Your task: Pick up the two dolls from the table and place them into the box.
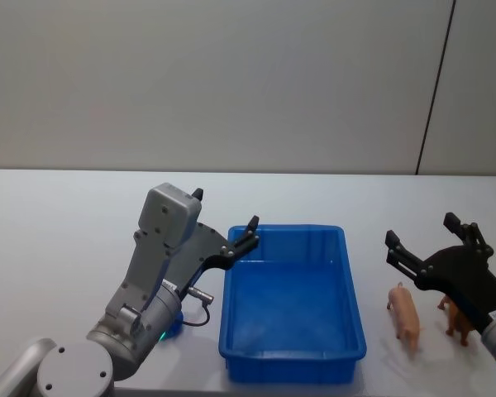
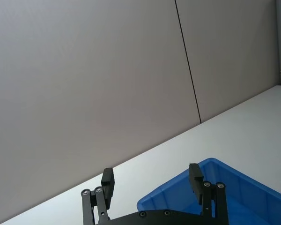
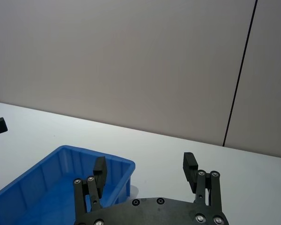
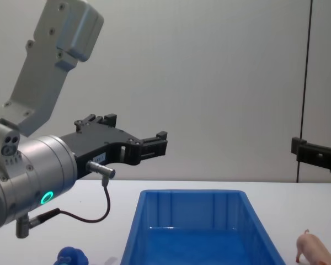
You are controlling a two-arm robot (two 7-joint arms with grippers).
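counter point(image 1: 50, 248) pale grey, with a plain wall point(image 1: 231, 83) behind it.

far left, near edge: blue knobbly figure point(image 4: 71, 257) sits on the counter, left of the box's near-left corner and apart from it. the left arm's wrist hangs above it. a dark cable point(image 4: 102, 212) loops under that wrist.

left gripper point(image 1: 226, 207) is raised above the counter at the box's far-left corner. it points toward the far right, across the corner of the rim. fingers are spread wide with nothing between them. in the left wrist view one fingertip is over the box rim and the other over bare counter.

centre: box point(image 1: 289, 228), bright blue, long side running near to far. inside shows only its blue floor.

right of the box: pink pig point(image 1: 405, 314) stands upright on the counter just beside the box's right wall, not touching it, snout toward the near edge.

further right: brown four-legged animal point(image 1: 456, 321) stands just beside the pig, with a small gap between them. it is partly covered by the right arm's black palm.

right gripper point(image 1: 422, 230) is raised above the counter, above and just beyond the two animals, pointing far and slightly left. fingers are wide apart and hold nothing, and touch neither toy.

a dark vertical seam point(image 1: 434, 91) runs down the wall on the right.
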